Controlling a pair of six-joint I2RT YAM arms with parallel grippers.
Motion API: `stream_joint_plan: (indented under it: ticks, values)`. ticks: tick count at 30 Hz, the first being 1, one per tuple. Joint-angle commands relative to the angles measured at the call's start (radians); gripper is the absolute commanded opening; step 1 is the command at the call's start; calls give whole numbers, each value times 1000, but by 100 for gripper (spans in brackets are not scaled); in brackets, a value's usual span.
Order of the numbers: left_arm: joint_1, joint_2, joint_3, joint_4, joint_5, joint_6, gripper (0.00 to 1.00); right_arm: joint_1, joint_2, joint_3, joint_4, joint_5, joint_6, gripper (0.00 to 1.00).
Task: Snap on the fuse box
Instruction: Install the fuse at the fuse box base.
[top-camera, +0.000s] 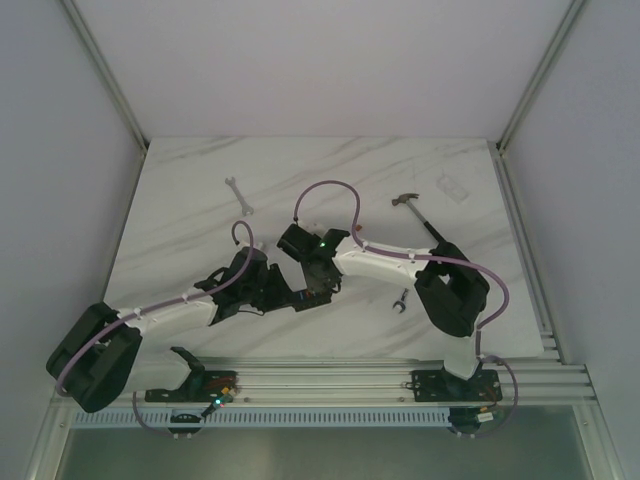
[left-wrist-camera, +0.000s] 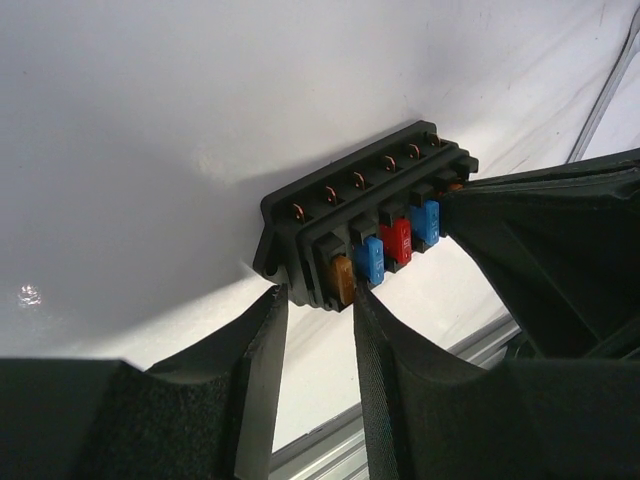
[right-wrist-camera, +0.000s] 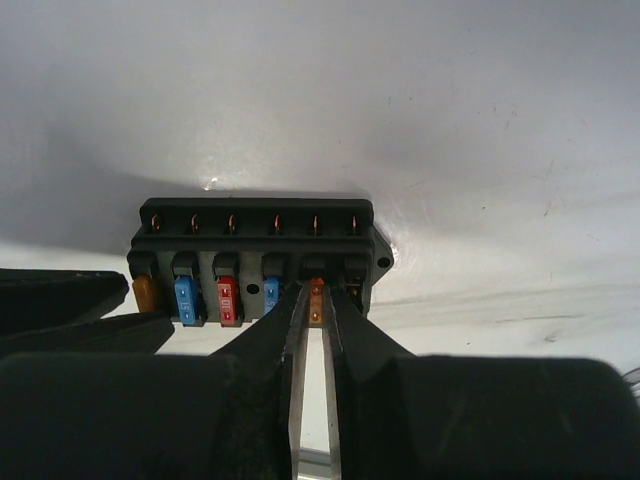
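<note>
The fuse box (right-wrist-camera: 255, 265) is a small black block lying on the white table, with amber, blue, red and blue fuses in a row; it also shows in the left wrist view (left-wrist-camera: 365, 225). My right gripper (right-wrist-camera: 316, 300) is shut on a tiny orange fuse (right-wrist-camera: 316, 296) at the box's fifth slot. My left gripper (left-wrist-camera: 318, 295) has its fingertips against the box's amber-fuse end, one on each side. In the top view both grippers meet at mid table, the left gripper (top-camera: 262, 285) beside the right gripper (top-camera: 312, 275), and they partly hide the box.
A silver wrench (top-camera: 238, 195) lies at the back left. A hammer (top-camera: 425, 215) and a clear plastic piece (top-camera: 452, 187) lie at the back right. A small wrench (top-camera: 400, 300) lies by the right arm. An aluminium rail (top-camera: 330, 378) runs along the near edge.
</note>
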Motion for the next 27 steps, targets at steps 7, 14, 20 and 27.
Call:
stream_joint_plan:
  ticks: [7, 14, 20, 27]
  values:
    - [4, -15, -16, -41, -5, 10, 44, -18, -38, 16, -89, 36, 29, 32]
    - [4, -20, -7, -42, -4, 10, 47, -25, -66, 33, -75, 26, 34, 30]
    - [4, -20, 1, -42, 1, 9, 47, -27, -63, 17, -53, 4, 29, 29]
    - [4, -30, 3, -42, 1, 5, 49, -27, -67, -1, -32, -7, 35, 27]
